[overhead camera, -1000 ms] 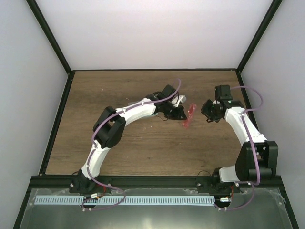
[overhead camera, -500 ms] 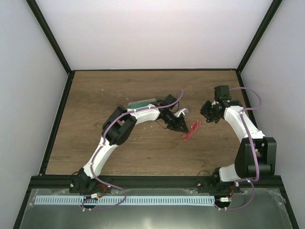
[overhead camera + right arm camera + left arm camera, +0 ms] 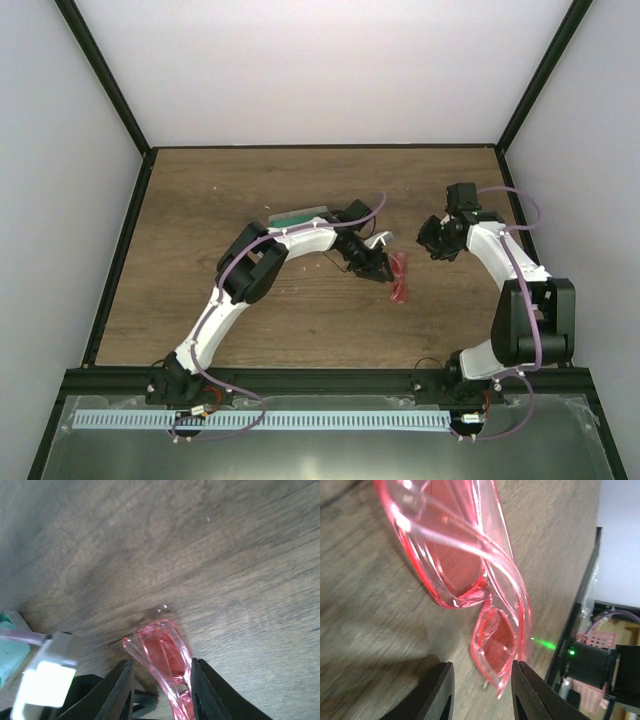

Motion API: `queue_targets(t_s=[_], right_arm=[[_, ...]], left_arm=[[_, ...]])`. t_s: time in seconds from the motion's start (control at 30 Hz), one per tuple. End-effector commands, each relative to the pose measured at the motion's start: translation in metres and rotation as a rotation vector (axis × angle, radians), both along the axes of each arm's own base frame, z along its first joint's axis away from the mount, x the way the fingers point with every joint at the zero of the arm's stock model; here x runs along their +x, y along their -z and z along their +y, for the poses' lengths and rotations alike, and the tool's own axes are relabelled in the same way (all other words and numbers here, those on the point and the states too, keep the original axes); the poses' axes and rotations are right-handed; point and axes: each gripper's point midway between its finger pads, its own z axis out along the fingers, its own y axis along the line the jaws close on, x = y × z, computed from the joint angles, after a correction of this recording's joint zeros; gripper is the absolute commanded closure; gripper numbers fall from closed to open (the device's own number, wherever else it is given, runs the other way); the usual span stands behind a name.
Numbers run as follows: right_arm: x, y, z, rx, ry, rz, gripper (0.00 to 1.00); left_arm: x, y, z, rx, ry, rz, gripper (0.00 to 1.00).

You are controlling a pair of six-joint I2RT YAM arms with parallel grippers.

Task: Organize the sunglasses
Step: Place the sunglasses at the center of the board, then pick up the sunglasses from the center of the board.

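We see the sunglasses [image 3: 402, 278] lying on the wooden table [image 3: 200, 200], right of centre, between the tips of the two arms. They are a translucent red pair, and in the left wrist view one slim arm crosses over a lens. The left gripper [image 3: 481, 670] sits low just beside their left side with its jaws parted. One lens end pokes in between the fingers [image 3: 444, 695] with a gap on one side, so we read it as unclamped. The right gripper [image 3: 160, 669] hangs to the right and a little farther back, jaws also apart. Its wrist camera shows the frame between its fingers, but from above it stands clear of the glasses and holds nothing. Behind the left arm a green-lined case [image 3: 298, 215] lies flat on the table, apart from the sunglasses
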Motion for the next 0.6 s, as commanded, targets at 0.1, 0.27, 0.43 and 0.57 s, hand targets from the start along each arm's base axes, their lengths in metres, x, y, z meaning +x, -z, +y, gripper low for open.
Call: queue_targets(t_s=[0.1, 0.27, 0.43, 0.57], right_arm=[[-0.012, 0.035, 0.020, 0.041, -0.114, 0.085, 0.62], [-0.019, 0.047, 0.048, 0.036, -0.224, 0.126, 0.55], [-0.021, 0.051, 0.056, 0.001, -0.285, 0.126, 0.50], [-0.025, 0.058, 0.060, -0.028, -0.349, 0.143, 0.46]], left_arm=[[0.029, -0.035, 0.022, 0.099, -0.036, -0.245, 0.68], [0.062, -0.075, 0.047, 0.131, -0.095, -0.415, 0.69], [0.110, -0.116, 0.095, 0.208, -0.191, -0.601, 0.69], [0.149, -0.122, 0.150, 0.336, -0.224, -0.741, 0.68]])
